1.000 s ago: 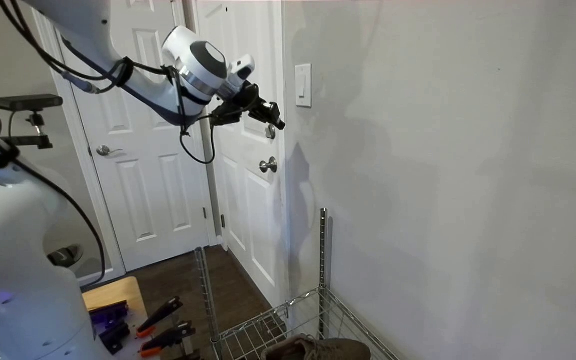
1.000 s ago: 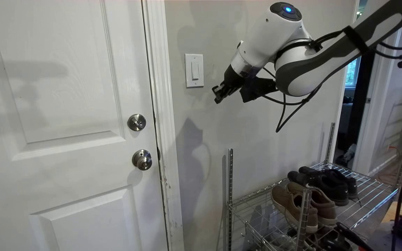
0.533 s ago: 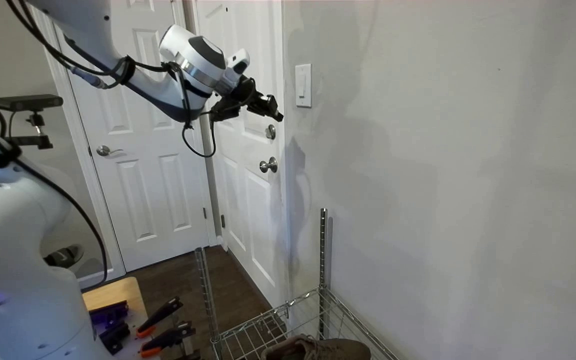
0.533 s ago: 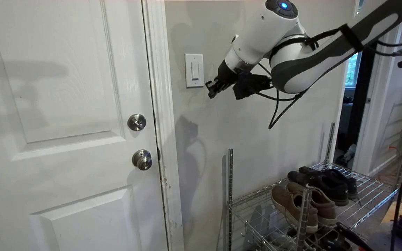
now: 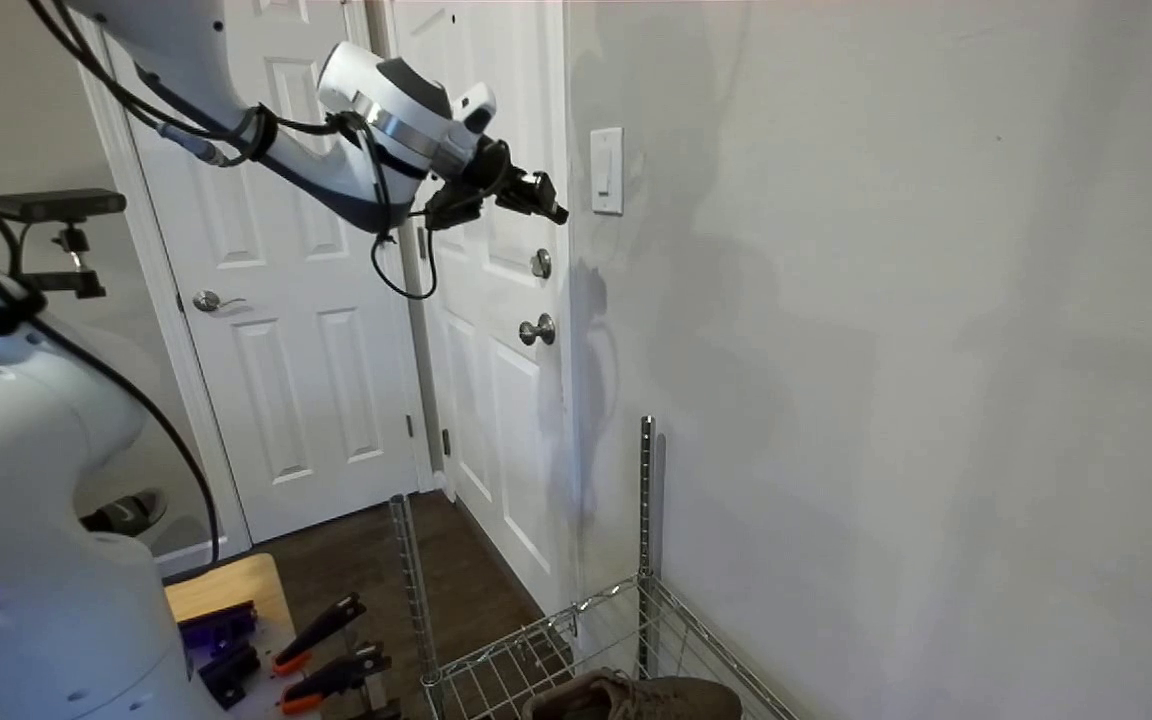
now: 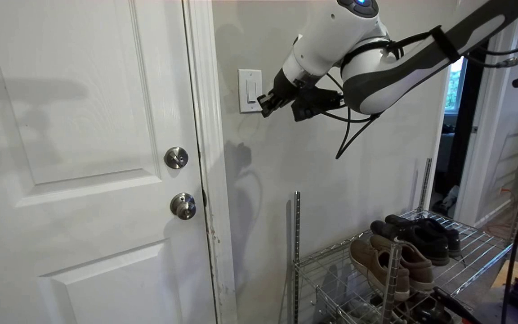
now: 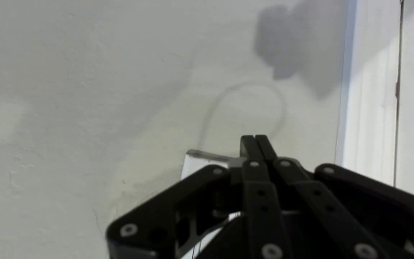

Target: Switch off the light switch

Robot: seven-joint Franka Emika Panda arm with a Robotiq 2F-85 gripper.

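The light switch is a small white upright plate with a rocker in its middle, on the grey wall in both exterior views [image 5: 607,171] [image 6: 249,90]. In the wrist view part of the white plate [image 7: 197,166] shows beside and behind the fingers; most of it is hidden by the gripper. My black gripper [image 7: 254,137] is shut with its fingertips together and nothing between them. In an exterior view the fingertips [image 6: 263,108] overlap the plate's lower right corner. In an exterior view the gripper [image 5: 561,213] stands apart from the plate, slightly below it.
A white door with a metallic round knob [image 6: 183,206] and lock [image 6: 176,158] is beside the switch, with a white door frame [image 6: 209,135] between. Below stands a wire rack [image 6: 297,234] with brown shoes [image 6: 378,265] and black shoes. Black-orange clamps [image 5: 321,632] lie near the arm's base.
The shut gripper has moved up and closer to the light switch; in an exterior view it shifted up and left until its tips overlap the plate's corner. The switch looks unchanged.
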